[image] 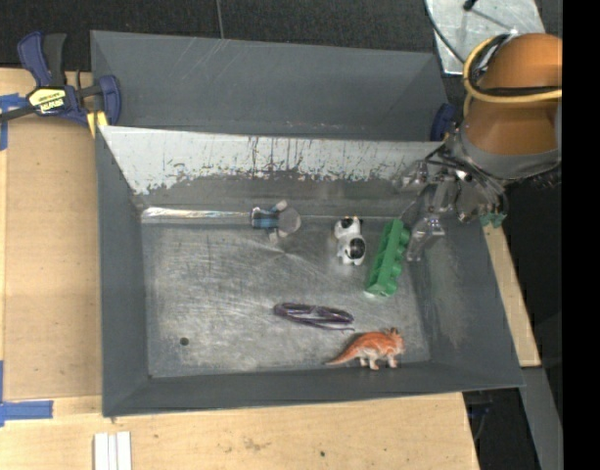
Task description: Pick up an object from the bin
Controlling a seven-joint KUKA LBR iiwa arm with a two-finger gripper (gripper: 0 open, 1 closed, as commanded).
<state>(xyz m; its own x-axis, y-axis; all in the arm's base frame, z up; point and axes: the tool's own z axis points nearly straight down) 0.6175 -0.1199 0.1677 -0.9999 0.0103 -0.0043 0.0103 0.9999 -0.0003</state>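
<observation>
Green plastic block (388,258) looks light, stiff, slick; best pinched across its narrow sides. End effector (429,225) just beside it; can't tell whether it is spread.

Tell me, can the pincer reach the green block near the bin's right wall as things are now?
Probably yes. The pincer hangs just right of the green block and nothing lies between them. The black-and-white toy on its left is close; so is the bin's right wall.

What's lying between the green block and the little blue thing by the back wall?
A black-and-white toy figure, shown in the camera view.
</observation>
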